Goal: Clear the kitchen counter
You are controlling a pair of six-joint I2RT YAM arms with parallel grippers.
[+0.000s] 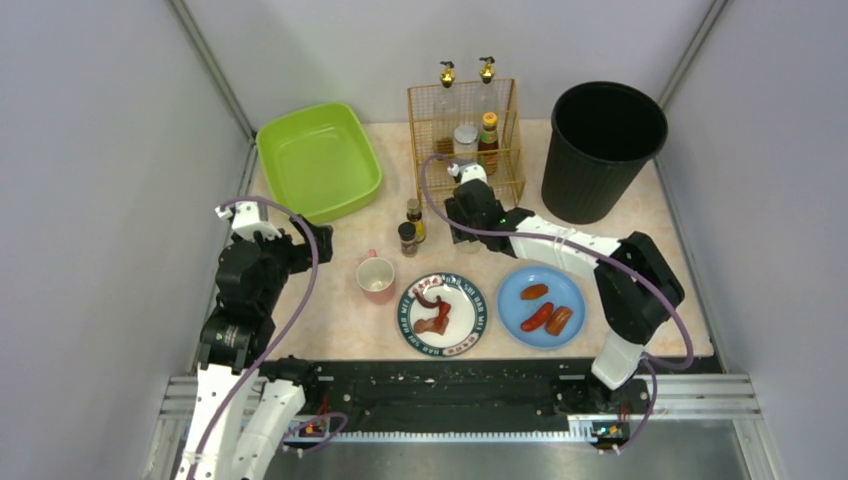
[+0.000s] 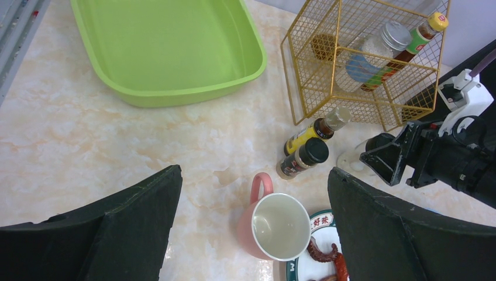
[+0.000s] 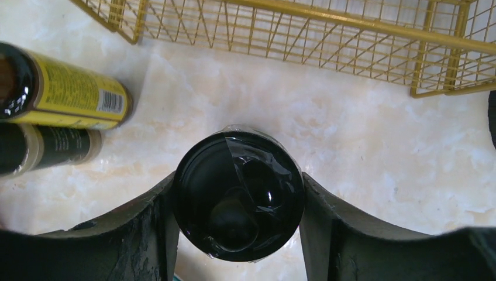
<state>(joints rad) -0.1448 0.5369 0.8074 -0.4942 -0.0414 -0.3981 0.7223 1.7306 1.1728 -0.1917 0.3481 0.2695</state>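
Step in hand: taking up the jar (image 3: 240, 175), which stands near the middle of the surface (image 1: 335, 325), toward its far edge, just before the wire rack (image 3: 351, 41). The jar is upright, its long axis vertical and its black lid pointing up. The right pincer (image 3: 238, 202) straddles it, partly open; whether it grips I cannot tell. The left pincer (image 2: 254, 174) gapes wide, empty. Next, likely: a firm squeeze, then a straight lift above the rack's rim.

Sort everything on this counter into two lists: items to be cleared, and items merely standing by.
To clear: black-lidded jar, yellow-label bottle, black-capped bottle, pink mug, plate of scraps, blue plate of sausages.
Standing by, likely receptacles: green tub, gold wire rack, black bin.
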